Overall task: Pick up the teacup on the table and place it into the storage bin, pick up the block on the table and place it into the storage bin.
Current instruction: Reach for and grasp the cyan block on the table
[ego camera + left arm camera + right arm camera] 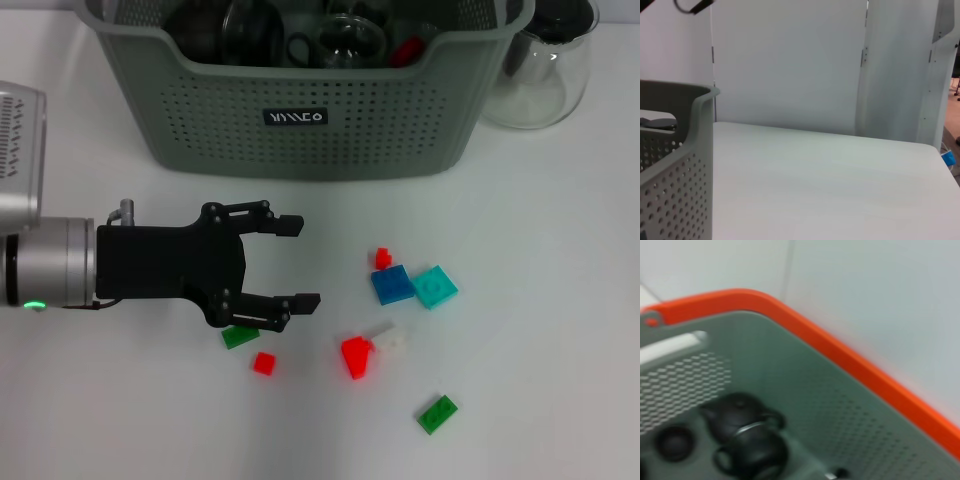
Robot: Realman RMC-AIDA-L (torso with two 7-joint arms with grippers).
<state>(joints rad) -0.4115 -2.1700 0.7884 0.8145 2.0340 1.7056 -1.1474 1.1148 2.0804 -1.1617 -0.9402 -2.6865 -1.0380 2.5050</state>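
I see the storage bin (310, 110) at the counter's (540, 400) far edge, dark teaware and a red piece inside it. My left gripper (290, 262) hovers low over the counter's near left part, fingers spread and holding nothing. Small blocks lie scattered toward the counter's near edge: a blue block (392, 285) touching a teal one (435, 286), and a green block (240, 337) just under the gripper. I can't see the right gripper.

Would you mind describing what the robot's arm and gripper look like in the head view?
The left gripper is matte black, with two linkage-style fingers ending in flat tips. Behind its black body sits a silver cylindrical wrist with a small green light, a thin grey cable fitting on top, and a pale perforated housing above. The right arm is not visible there.
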